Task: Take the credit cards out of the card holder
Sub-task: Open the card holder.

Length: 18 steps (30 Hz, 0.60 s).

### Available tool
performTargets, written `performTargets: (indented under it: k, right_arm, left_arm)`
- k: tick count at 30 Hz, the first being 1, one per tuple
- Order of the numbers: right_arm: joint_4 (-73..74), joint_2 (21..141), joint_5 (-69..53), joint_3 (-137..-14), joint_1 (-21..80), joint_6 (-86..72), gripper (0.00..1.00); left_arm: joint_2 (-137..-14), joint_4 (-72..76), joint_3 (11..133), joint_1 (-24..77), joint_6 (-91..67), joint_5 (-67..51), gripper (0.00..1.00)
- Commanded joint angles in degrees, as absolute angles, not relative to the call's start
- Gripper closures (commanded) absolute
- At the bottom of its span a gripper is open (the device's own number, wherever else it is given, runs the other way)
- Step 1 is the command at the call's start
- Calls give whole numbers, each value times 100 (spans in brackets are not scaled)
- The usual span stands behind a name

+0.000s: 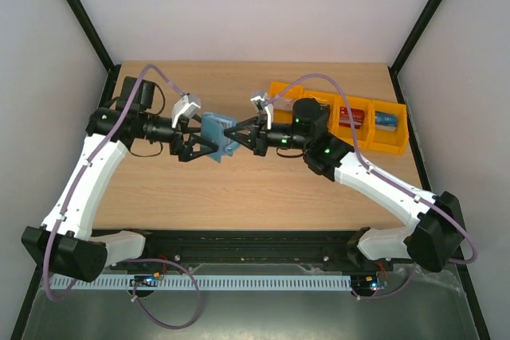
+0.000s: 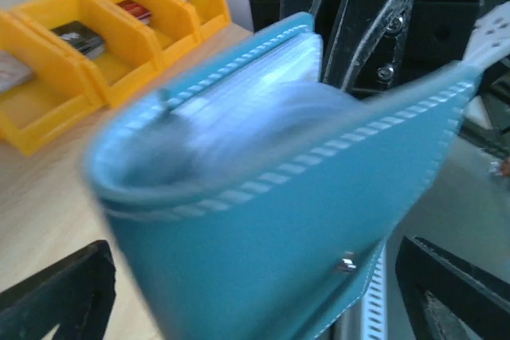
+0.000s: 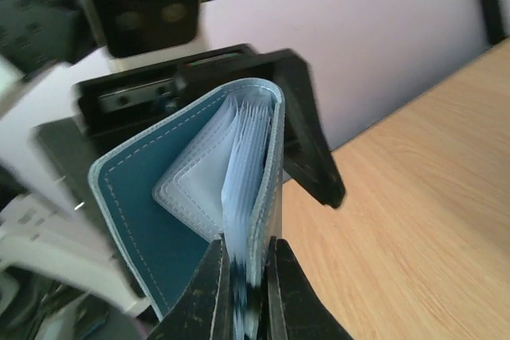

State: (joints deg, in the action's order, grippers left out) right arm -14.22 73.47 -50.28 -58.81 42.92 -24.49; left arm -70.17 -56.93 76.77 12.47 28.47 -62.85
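Card holder (image 1: 215, 137) hangs in the air over the middle of the table (image 1: 263, 189), between the two grippers, folded with its teal cover outside and its pale inner pockets (image 3: 239, 165) fanned towards the right arm. The right gripper (image 1: 232, 134) is closed on it: in the right wrist view the two fingers (image 3: 209, 292) pinch the near edge of the pale pockets. The left gripper (image 1: 201, 143) reaches in from the left with its jaws spread wide; in the left wrist view its fingers (image 2: 56, 296) stand on either side of the blurred holder, apart from it. The snap stud (image 2: 345, 263) shows on the teal cover. I cannot tell whether any cards remain in the pockets. A row of orange bins (image 1: 351, 138) sits at the far right of the table, with a red card (image 1: 351, 118) and a blue card (image 1: 386, 120) in separate bins.
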Motion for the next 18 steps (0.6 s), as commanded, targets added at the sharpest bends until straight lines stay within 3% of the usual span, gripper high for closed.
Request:
performTargets:
  k: [1,4,9,18]
  right_arm:
    - [-847,7538,-2781,-6188,4526,-3042,98]
    - [-429,7745,-1379,-6376,4792,-3567,98]
    - [-98,7916,-485,-6669,5158,-3812,98]
    - [-188,7918,-1319,-6802,5190,-3668,98]
  left_arm:
    - [-6974,-4598,7472,1230,1806,-5298,0]
    - [-7004,-4331,7410,1290,1575,-4616,0]
    - [-7037,-3975,7295,1388,1365,-3701,1]
    - [-7114,-3579,6990,1395,1374,-2792,0]
